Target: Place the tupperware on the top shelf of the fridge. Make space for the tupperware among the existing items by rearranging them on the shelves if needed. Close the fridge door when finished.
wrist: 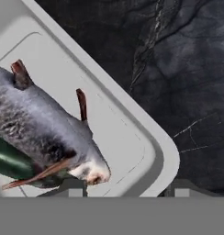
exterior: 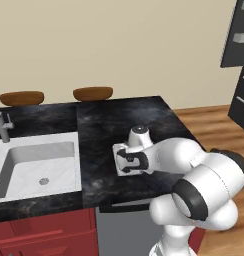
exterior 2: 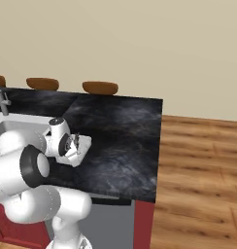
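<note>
The tupperware (wrist: 109,105), a shallow white tub, lies on the black counter (exterior: 119,120) with a grey fish-like piece, a dark green piece and reddish bits inside. Its white corner (exterior: 116,150) peeks out from under my hand, and its edge (exterior 2: 82,145) juts past my fingers. My gripper (wrist: 128,186) points down over the tub's corner, one tip inside the wall and one outside, jaws open with a gap to the wall. My gripper (exterior 2: 73,144) hangs low over the counter. A dark grey part of the fridge (exterior: 240,50) stands at the far right. The top shelf and existing items are out of view.
A white sink (exterior: 39,165) with a faucet (exterior: 3,125) lies to the left of the tub. Two brown rounded shapes (exterior: 21,97) (exterior: 93,93) sit behind the counter's far edge. Wooden floor (exterior 2: 203,165) stretches to the right of the counter's end.
</note>
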{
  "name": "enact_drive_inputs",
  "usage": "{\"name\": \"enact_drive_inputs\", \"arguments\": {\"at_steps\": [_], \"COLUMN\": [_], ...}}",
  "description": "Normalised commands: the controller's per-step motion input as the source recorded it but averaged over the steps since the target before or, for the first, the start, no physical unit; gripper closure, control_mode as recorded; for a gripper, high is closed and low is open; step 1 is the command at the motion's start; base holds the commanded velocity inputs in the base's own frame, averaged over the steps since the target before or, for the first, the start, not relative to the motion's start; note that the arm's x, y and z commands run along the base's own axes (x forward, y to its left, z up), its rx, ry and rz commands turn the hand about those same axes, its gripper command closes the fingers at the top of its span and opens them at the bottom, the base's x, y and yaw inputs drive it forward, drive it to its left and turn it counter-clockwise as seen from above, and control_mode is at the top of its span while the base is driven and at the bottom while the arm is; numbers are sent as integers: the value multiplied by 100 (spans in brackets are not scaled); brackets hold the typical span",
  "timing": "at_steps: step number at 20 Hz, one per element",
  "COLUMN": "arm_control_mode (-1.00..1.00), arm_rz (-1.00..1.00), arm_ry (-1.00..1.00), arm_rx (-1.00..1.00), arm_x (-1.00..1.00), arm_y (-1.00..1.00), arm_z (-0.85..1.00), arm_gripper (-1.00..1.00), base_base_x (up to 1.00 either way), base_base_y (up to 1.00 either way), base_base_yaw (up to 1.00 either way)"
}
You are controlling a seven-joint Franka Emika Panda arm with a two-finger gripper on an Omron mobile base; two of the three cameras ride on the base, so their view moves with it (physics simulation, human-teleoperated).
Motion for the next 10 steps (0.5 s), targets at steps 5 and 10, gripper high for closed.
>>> {"name": "enact_drive_inputs", "arguments": {"at_steps": [5, 10], "arm_control_mode": [-100, -100], "arm_rz": [0, -3], "arm_ry": [-4, -9], "arm_rx": [1, 5], "arm_x": [-20, -60], "arm_y": [-17, -54], "arm_z": [-3, 38], "arm_gripper": [100, 100], "base_base_x": [0, 0], "base_base_y": [0, 0], "base_base_yaw": [0, 0]}}
